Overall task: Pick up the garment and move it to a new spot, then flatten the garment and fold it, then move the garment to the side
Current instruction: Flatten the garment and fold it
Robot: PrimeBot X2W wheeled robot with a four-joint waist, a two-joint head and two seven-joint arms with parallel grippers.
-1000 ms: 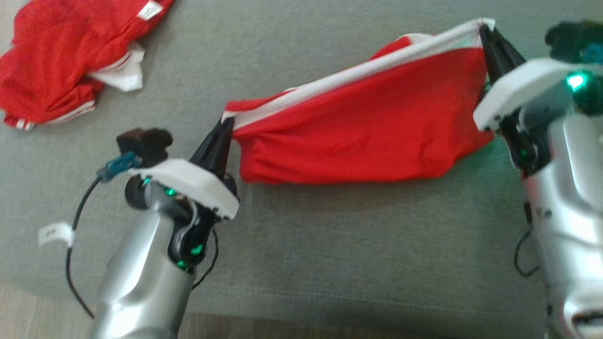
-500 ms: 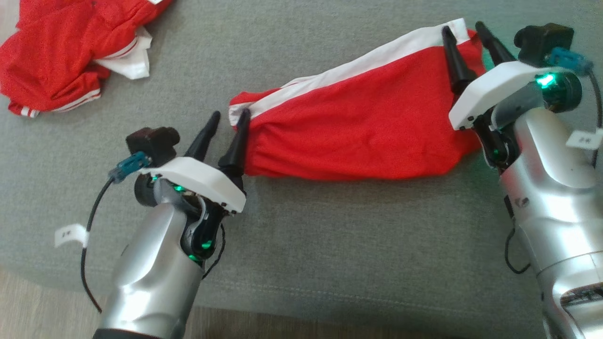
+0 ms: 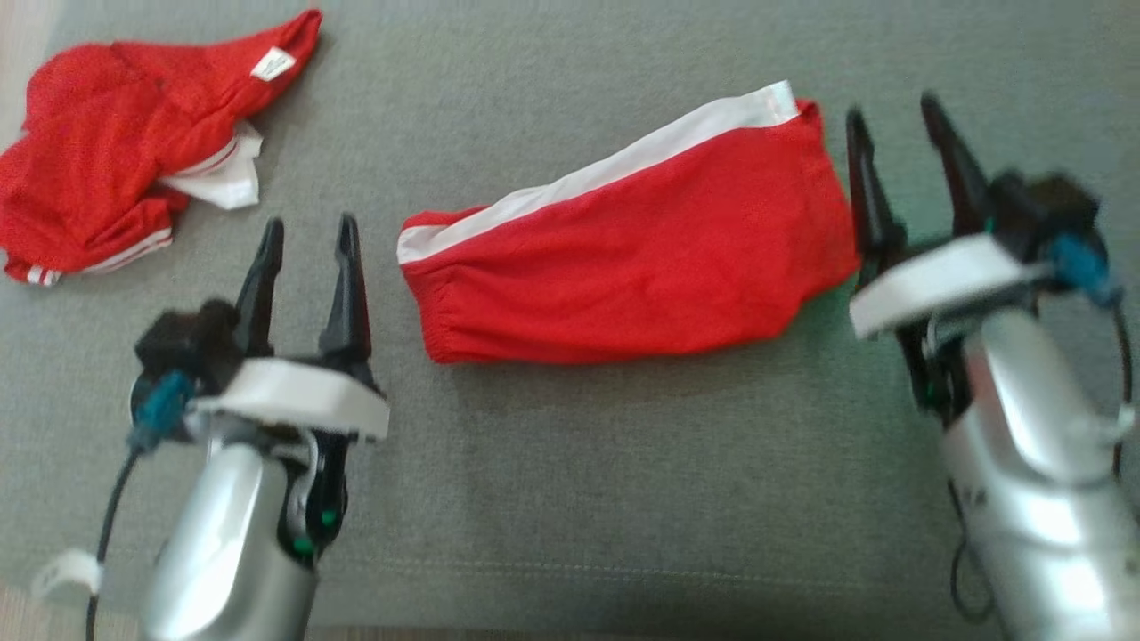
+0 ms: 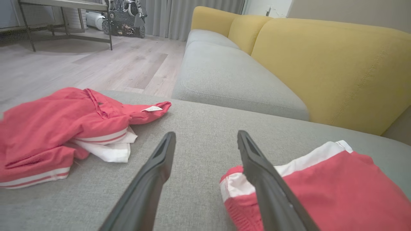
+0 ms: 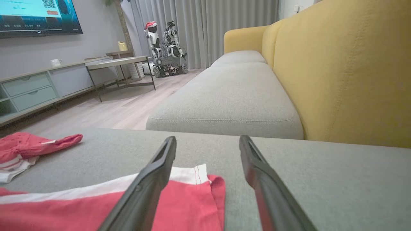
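The garment (image 3: 623, 258) is being flanked, left gripper (image 3: 311, 221) at nine o'clock, right gripper (image 3: 892, 107) at three, both spread and empty; even end pinches are advised.

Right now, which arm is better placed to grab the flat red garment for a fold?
Right, narrowly. The right gripper is open, almost against one end of the red garment; the left gripper is open too, but more bare cushion separates it.

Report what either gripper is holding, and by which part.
Nothing is held. The left gripper and right gripper both stand open, one off each end of the red garment, which lies free on the grey cushion.
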